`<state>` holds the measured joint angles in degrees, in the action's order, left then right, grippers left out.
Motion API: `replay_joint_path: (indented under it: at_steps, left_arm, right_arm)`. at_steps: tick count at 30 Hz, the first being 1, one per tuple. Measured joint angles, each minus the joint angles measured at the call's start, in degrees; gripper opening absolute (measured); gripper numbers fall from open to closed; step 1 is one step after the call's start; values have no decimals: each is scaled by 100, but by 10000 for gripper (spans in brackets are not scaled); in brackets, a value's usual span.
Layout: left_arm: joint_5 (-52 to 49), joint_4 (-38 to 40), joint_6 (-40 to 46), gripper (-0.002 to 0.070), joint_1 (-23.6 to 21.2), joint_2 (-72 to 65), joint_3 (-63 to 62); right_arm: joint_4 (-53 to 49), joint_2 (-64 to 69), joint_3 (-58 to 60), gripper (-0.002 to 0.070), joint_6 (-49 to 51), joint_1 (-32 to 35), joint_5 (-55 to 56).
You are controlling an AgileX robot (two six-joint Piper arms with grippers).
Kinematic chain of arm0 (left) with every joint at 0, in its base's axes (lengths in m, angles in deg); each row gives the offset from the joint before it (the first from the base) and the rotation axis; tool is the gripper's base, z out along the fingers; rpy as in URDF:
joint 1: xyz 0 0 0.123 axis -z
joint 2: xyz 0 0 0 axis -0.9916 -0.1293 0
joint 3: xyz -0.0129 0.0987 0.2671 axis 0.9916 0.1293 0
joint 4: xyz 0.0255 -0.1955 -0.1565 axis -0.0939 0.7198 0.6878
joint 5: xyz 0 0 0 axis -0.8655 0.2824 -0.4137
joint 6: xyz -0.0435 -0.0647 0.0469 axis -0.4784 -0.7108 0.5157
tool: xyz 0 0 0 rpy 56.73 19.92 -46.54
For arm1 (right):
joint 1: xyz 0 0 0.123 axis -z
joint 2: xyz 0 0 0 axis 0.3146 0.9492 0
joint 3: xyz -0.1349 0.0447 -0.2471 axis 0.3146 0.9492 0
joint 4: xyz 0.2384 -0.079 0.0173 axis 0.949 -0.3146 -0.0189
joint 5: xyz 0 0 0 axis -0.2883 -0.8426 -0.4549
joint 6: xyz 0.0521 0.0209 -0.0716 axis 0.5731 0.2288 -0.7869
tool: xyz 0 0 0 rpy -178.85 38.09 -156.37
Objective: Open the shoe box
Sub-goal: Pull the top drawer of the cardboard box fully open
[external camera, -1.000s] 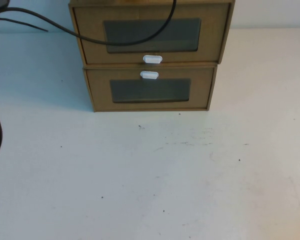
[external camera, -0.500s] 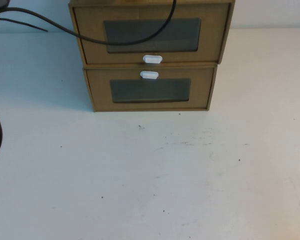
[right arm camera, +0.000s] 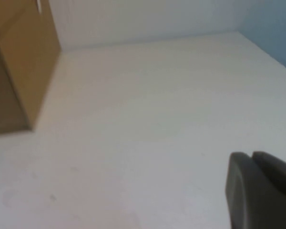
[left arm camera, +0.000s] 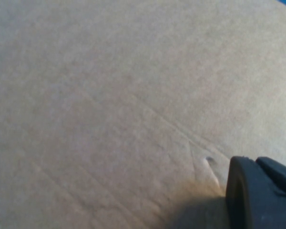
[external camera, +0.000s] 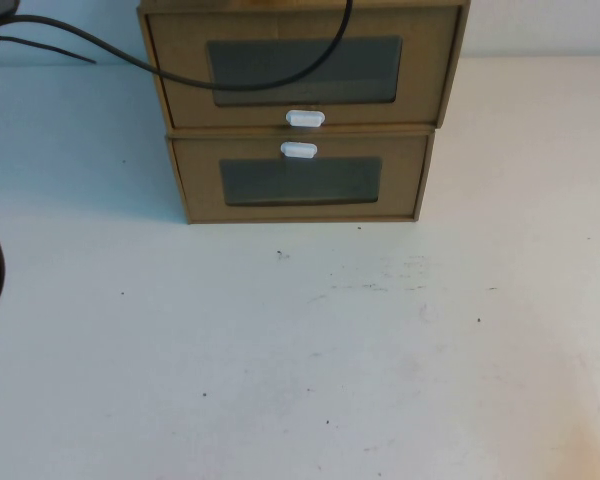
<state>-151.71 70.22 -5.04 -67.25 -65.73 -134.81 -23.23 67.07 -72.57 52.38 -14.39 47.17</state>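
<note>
High view: two cardboard boxes [external camera: 195,185] stacked far on table [external camera: 300,350], dark windows [external camera: 302,70], white oval pulls [external camera: 305,119], closed. Matte cardboard under left gripper [left arm camera: 257,191], state cannot tell; right gripper [right arm camera: 255,191] pressed together above white table.

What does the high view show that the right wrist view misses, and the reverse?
Only the high view: the stacked upper shoe box and lower shoe box face-on, each with a dark window, and a black cable across the upper one. Only the right wrist view: the right gripper, shut, over bare table beside the boxes. Both: the white table and the boxes' cardboard. Neither shows the left gripper, which the left wrist view puts close to a cardboard surface.
</note>
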Motion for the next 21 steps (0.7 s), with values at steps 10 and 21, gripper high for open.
replay_joint_path:
  at_steps: [10, 21]
  left_arm:
    - [0, 0, -13, -4, 0, 0, 0]
    - [-51, 0, -190, -4, 0, 0, 0]
  right_arm:
    - [2874, 0, 0, -15, 7, 0, 531]
    - [3476, 222, -805, -15, 12, 0, -103]
